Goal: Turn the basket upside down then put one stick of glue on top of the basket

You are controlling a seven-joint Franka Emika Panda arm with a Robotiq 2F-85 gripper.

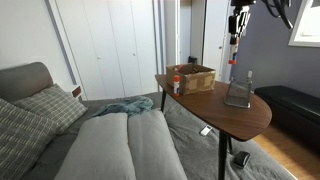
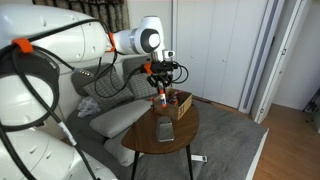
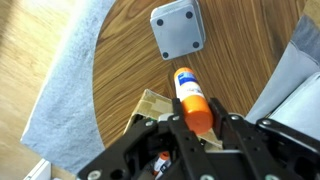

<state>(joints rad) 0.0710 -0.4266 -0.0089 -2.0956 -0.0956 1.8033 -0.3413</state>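
The grey mesh basket stands upside down on the round wooden table, with its flat bottom up and nothing on it; it shows in both exterior views. My gripper is shut on a stick of glue with a pale body and an orange cap. It holds the stick in the air above the table, between the basket and the brown box, as both exterior views show.
The brown open box stands on the table near the basket, with another stick of glue inside. A grey sofa lies beside the table. A grey rug covers the floor below.
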